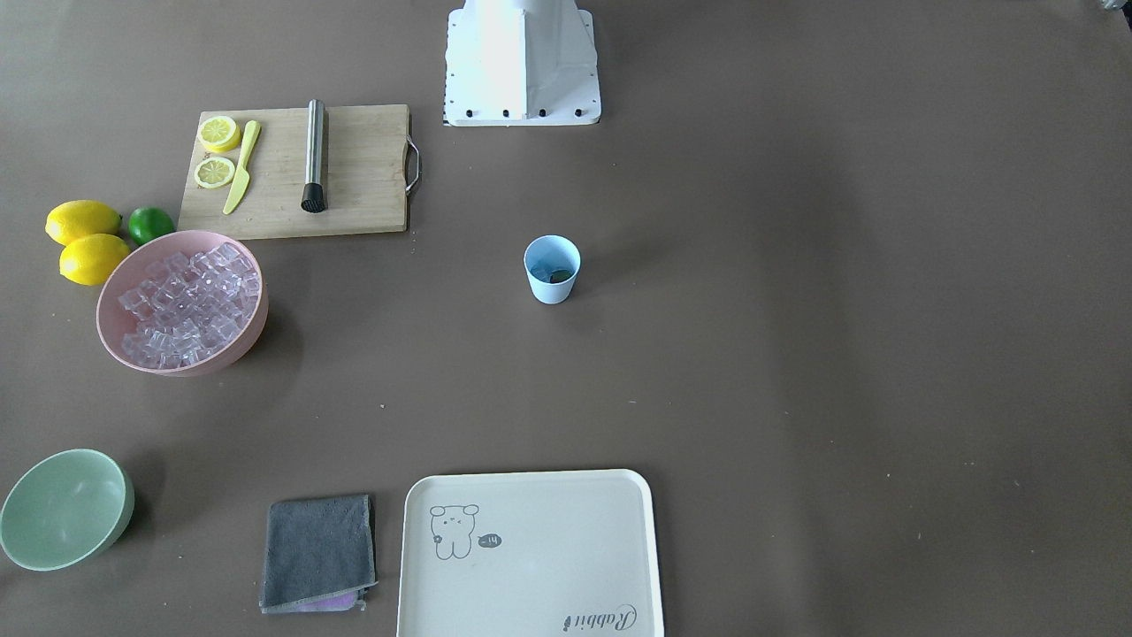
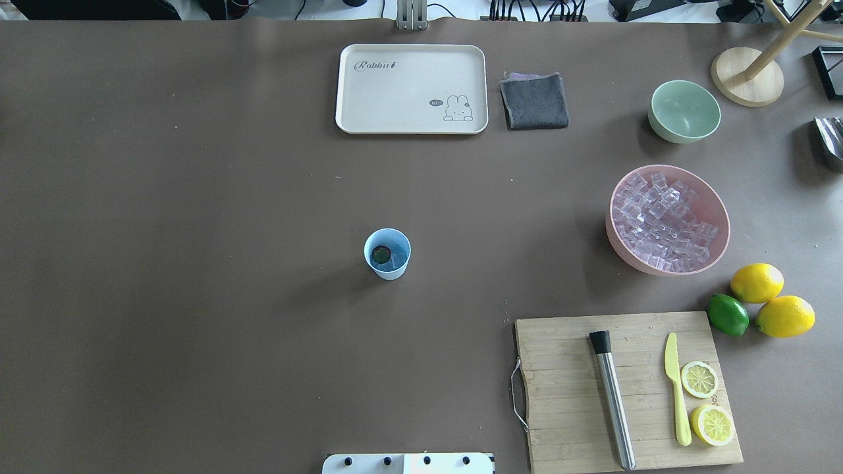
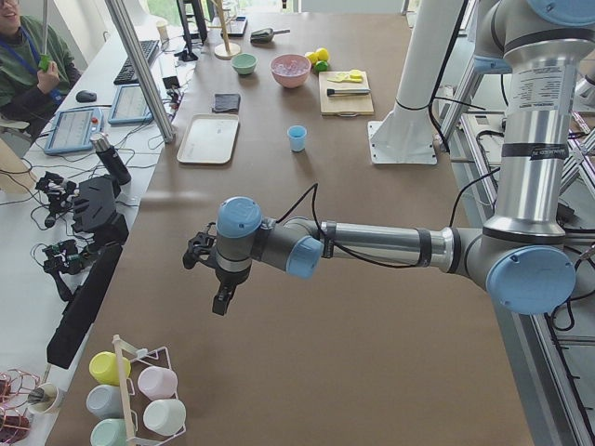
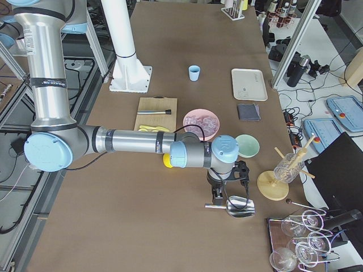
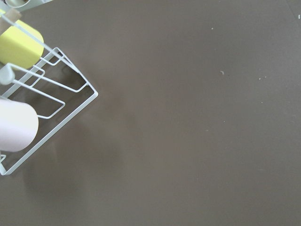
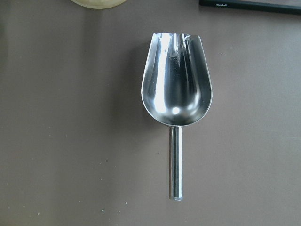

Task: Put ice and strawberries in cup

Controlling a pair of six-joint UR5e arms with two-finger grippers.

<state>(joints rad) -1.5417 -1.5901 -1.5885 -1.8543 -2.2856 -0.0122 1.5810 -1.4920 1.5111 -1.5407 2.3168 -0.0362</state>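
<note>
currently: left gripper (image 3: 223, 303) hangs over the table (image 3: 353, 362) by a wire cup rack (image 5: 92, 90); open. centre: cup (image 2: 388, 272) upright, strawberry (image 2: 381, 255) inside; soft, would bruise if squeezed. cup light, tippy; leave standing. right: pink bowl (image 2: 631, 258) heaped with ice (image 2: 662, 220), hard, slick, small; likely scoop, not pinch. far right: scoop (image 6: 176, 89) lies flat below right gripper (image 4: 217, 195), also open; grip handle (image 6: 176, 162) mid-length.

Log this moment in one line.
cup: strawberry inside | scoop: lying below right gripper | left gripper: near cup rack | jaws: open
</note>
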